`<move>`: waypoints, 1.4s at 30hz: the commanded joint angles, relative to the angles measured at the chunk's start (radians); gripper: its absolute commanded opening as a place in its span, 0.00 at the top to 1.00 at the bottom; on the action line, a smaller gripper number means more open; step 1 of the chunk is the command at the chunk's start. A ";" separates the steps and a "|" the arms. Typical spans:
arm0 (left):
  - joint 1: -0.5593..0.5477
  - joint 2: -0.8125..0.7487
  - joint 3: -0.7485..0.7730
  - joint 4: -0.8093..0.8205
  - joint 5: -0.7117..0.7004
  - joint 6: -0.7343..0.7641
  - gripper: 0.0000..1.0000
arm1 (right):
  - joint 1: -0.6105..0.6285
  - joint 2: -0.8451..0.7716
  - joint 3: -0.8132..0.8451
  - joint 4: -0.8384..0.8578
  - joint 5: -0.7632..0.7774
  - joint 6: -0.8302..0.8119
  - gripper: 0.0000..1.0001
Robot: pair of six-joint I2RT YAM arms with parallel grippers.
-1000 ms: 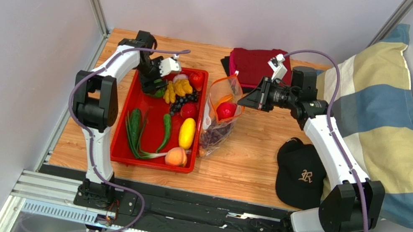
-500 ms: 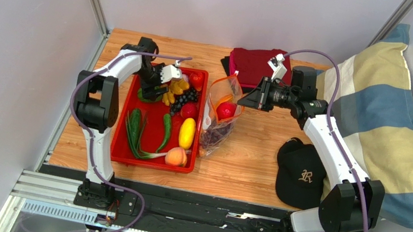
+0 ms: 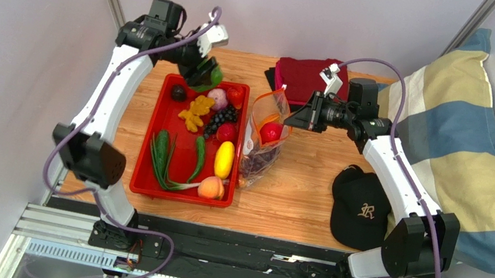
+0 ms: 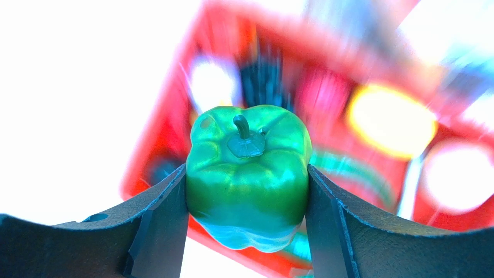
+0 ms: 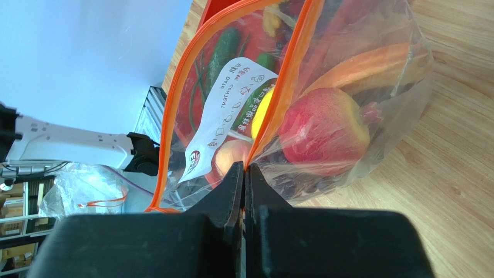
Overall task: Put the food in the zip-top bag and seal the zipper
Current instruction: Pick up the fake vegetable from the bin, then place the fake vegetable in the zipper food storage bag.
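Our left jaws pinch the pepper (image 4: 246,174) by its two sides, raised above the far end of the tray (image 3: 179,196). Our right jaws are pressed together on the zipper (image 5: 282,81) at one lip of the bag (image 5: 359,75), whose mouth gapes. The bag stands on the table (image 3: 294,193) just right of the tray, a pomegranate (image 5: 324,130) inside. Other food (image 3: 223,159) lies in the tray.
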 commanded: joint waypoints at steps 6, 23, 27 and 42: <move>-0.343 -0.129 0.128 0.272 0.038 -0.757 0.79 | 0.027 0.007 0.089 0.046 -0.014 -0.012 1.00; -0.470 -0.097 -0.142 0.297 -0.172 -1.004 0.72 | 0.027 -0.013 0.081 0.068 -0.020 -0.011 1.00; -0.472 -0.100 -0.115 0.215 -0.131 -0.934 0.39 | 0.028 -0.014 0.084 0.068 -0.023 -0.018 1.00; -0.301 -0.244 -0.062 0.125 0.064 -0.748 0.01 | 0.028 -0.027 0.089 0.042 -0.037 -0.081 1.00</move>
